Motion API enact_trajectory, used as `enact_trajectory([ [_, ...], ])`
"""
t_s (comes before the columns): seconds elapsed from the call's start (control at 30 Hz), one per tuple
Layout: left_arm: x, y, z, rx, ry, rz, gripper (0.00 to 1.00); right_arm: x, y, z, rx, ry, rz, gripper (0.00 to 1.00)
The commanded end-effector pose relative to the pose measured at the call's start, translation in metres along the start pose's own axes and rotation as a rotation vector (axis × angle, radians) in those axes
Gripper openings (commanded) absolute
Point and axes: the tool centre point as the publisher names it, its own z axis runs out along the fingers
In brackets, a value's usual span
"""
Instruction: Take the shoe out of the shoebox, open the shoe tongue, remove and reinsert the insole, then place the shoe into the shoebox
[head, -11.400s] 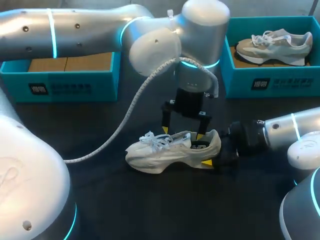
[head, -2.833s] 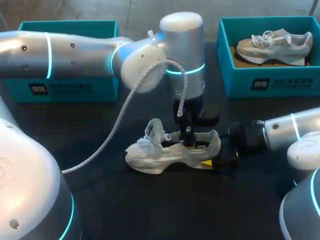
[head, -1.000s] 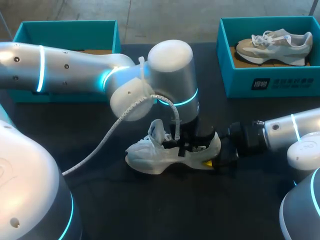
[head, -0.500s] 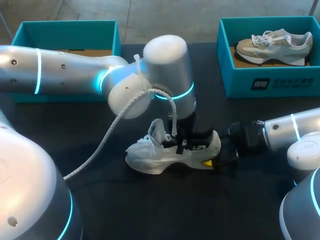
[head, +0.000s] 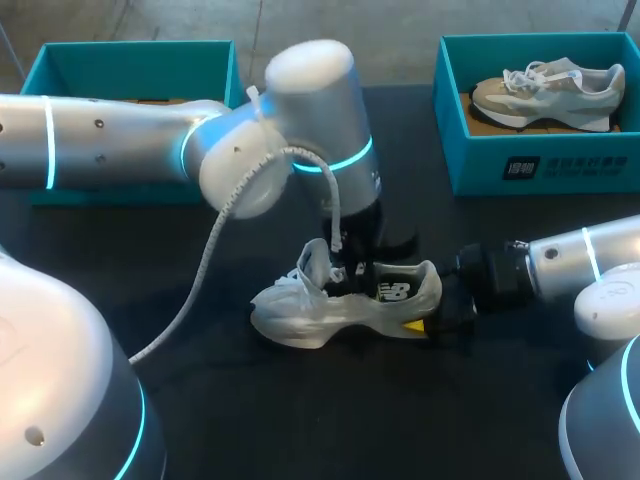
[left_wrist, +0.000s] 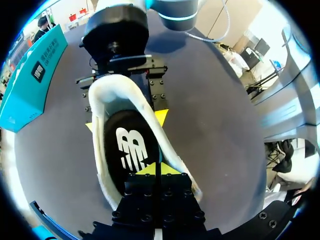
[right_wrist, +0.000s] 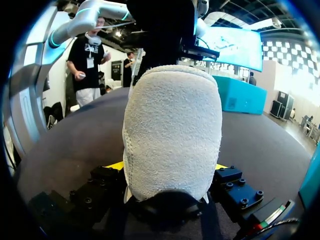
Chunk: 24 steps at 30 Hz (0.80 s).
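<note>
Right wrist view: right gripper (right_wrist: 169, 167) clamps the shoe (right_wrist: 172, 125) by its grey suede heel. Left wrist view alone shows left gripper (left_wrist: 155, 168) pinched shut on the dark insole (left_wrist: 112, 150), white logo (left_wrist: 131, 154) on it. Head view: shoe mid-frame on black table (head: 200, 420); teal shoebox (head: 135, 60) upper left; second box (head: 560, 150) upper right, label (head: 520, 168) unreadable.

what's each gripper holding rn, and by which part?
Right gripper clamps the shoe by its heel, one tip each side. Left gripper is shut inside the shoe, over the insole; whether it pinches it can't be told.
</note>
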Motion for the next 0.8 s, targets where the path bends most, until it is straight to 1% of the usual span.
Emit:
enact_trajectory([
  [0.03, 0.001, 0.008, -0.013, 0.014, 0.009, 0.001, 0.00, 0.000, 0.000, 0.000, 0.003, -0.001, 0.000, 0.00],
  [0.27, 0.000, 0.013, -0.021, 0.054, 0.050, -0.023, 0.00, 0.000, 0.000, 0.000, 0.003, -0.001, 0.000, 0.00],
  [0.47, 0.000, 0.016, -0.028, 0.074, 0.062, -0.037, 0.00, 0.000, 0.000, 0.000, 0.003, -0.001, 0.000, 0.00],
  [0.8, 0.001, 0.019, -0.040, 0.133, 0.086, -0.082, 0.00, 0.000, 0.000, 0.000, 0.003, -0.001, 0.000, 0.00],
])
